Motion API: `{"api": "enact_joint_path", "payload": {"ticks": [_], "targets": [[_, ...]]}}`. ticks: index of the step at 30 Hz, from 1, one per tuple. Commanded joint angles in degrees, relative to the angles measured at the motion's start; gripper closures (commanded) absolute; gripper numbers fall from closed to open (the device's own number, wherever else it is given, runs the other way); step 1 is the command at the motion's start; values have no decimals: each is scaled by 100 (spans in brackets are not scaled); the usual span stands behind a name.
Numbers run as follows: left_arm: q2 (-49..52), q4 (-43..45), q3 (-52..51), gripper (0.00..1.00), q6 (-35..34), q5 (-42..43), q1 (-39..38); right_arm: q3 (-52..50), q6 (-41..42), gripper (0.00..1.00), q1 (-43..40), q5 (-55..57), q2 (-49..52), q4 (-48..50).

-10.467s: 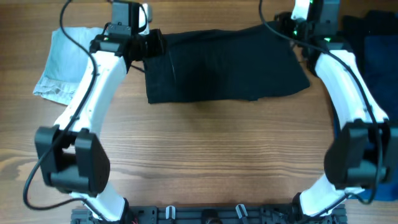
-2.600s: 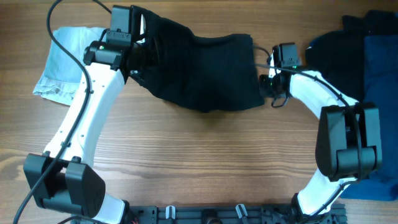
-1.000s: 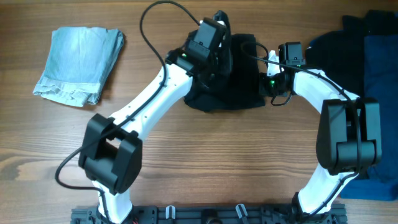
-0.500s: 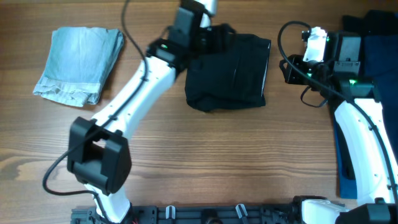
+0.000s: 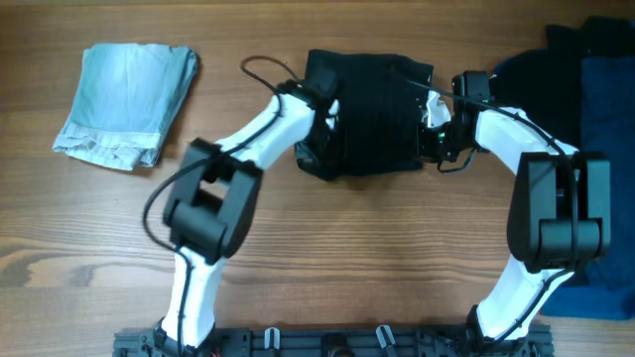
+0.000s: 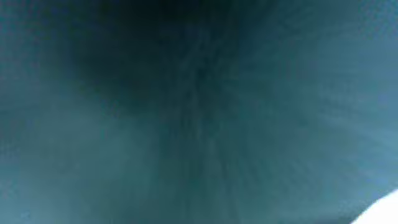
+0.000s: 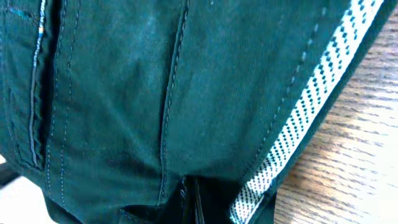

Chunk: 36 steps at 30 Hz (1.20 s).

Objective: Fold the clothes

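Note:
The black garment (image 5: 372, 119) lies folded into a rough square at the table's middle back. My left gripper (image 5: 324, 111) sits at its left edge. In the left wrist view dark cloth (image 6: 199, 112) fills the whole picture, so those fingers are hidden. My right gripper (image 5: 433, 117) is at the garment's right edge. In the right wrist view the right gripper (image 7: 193, 202) has its thin fingers pressed together on a gathered hem of the black cloth (image 7: 124, 93). A white dotted inner band (image 7: 298, 118) shows along that edge.
A folded pale blue garment (image 5: 124, 99) lies at the back left. At the far right are a black garment (image 5: 526, 74) and a royal blue one (image 5: 605, 119). Bare wooden table (image 5: 357, 248) spreads in front.
My right gripper has come down from the garment's top right corner to its right edge. My left gripper has dropped from the garment's top left corner to its left edge.

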Motion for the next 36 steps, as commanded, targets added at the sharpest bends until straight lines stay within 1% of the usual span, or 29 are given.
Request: {"api": "enact_joint_path", "payload": {"ticks": [1, 2, 4, 6, 8, 10, 13, 15, 16, 20, 21, 23, 26, 28, 30, 32, 34, 36], "targets": [[273, -22, -20, 96, 48, 61, -96, -83, -79, 96, 92, 240, 372, -72], [205, -15, -15, 96, 48, -20, -90, 9, -81, 96, 94, 238, 247, -173], [-208, -22, 35, 96, 50, -466, -46, 310, -76, 96, 94, 186, -409, -293], [-970, 15, 166, 96, 48, -881, -37, 518, -79, 96, 94, 177, -1110, -254], [-1572, 223, 197, 96, 48, -997, -37, 557, -2, 96, 94, 177, -1580, 11], [-1926, 501, 197, 96, 46, -992, -39, 557, 166, 95, 94, 179, -1847, 468], [-1738, 813, 184, 96, -70, -944, -50, 555, 184, 96, 101, 181, -1644, 1381], [-1449, 942, 181, 96, -146, -621, -90, 555, 343, 96, 105, 201, -1325, 2072], [-1147, 1069, 177, 96, -146, -470, -133, 555, 378, 96, 105, 199, -1029, 2555], [-485, 1102, 175, 96, -146, -472, -184, 555, 623, 96, 105, 199, 81, 3827], [-293, 1102, 173, 96, -144, -474, -188, 555, 654, 96, 105, 201, 520, 4251], [-116, 1097, 164, 96, -144, -476, -188, 555, 647, 95, 105, 267, 1145, 4752], [66, 1102, 160, 96, -140, -503, -195, 555, 651, 94, 105, 527, 1692, 5182], [203, 1082, 160, 96, -120, -538, -195, 555, 651, 94, 105, 544, 1742, 5412], [136, 1010, 184, 96, -90, -538, -192, 557, 1237, 95, 98, 435, 1622, 6148], [-284, 1012, 313, 96, 9, -535, -120, 557, 1574, 96, 98, 133, 1200, 6546], [-798, 1086, 328, 96, 50, -577, -61, 557, 1716, 95, 98, -199, 684, 6489], [-1239, 1211, 328, 96, 50, -1272, -24, 555, 1893, 95, 98, -839, 70, 5689]]}}
